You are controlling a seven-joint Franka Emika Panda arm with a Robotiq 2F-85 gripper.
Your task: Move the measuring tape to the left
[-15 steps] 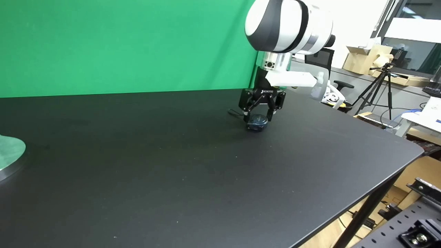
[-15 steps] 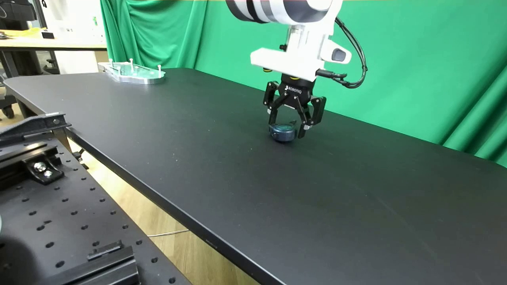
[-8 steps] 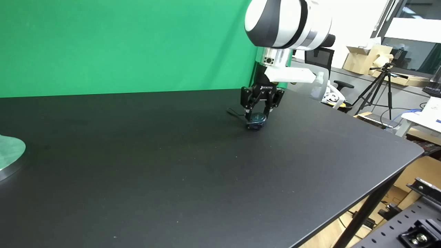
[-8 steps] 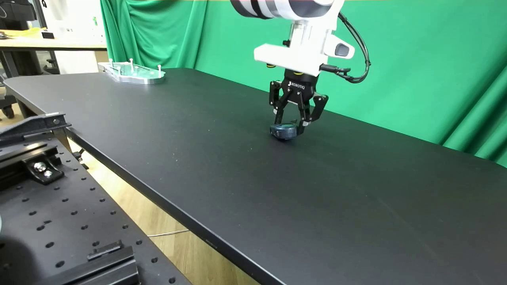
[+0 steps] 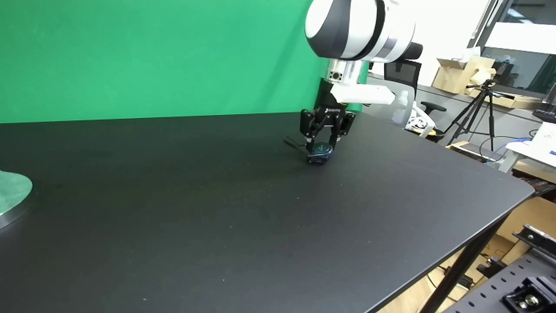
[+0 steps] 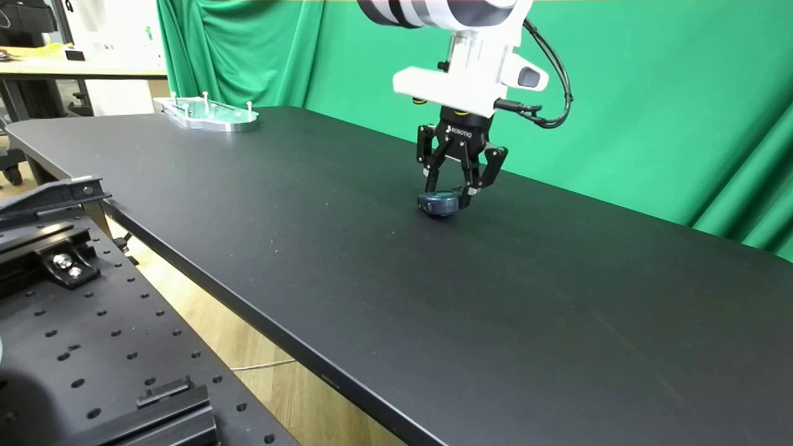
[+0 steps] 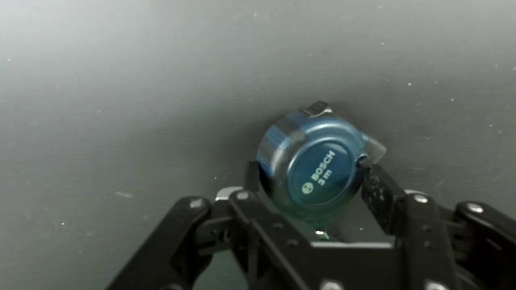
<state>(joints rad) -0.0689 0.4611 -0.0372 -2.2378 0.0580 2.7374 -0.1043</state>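
Observation:
The measuring tape is a small round dark blue case marked BOSCH, between my fingertips in the wrist view (image 7: 322, 173) and low at the gripper's tips in both exterior views (image 5: 320, 154) (image 6: 438, 204). A thin dark strap (image 5: 292, 142) trails from it to the left in an exterior view. My gripper (image 7: 308, 163) (image 5: 321, 149) (image 6: 447, 198) points down, its two fingers pressed against opposite sides of the case. Whether the case's underside touches the black table (image 5: 217, 208) I cannot tell. The right fingertip overlaps the case's edge near a pale tab.
A clear greenish plate with upright pegs (image 6: 207, 118) lies at the table's far end; a rounded green-topped piece (image 5: 13, 193) shows at the left of an exterior view. A perforated metal board (image 6: 93, 334) stands off the table's edge. Green curtain (image 5: 152, 56) hangs behind.
The fingers have closed in from both sides onto the tape. The arm has risen slightly, and the tape has shifted a little along with the gripper.

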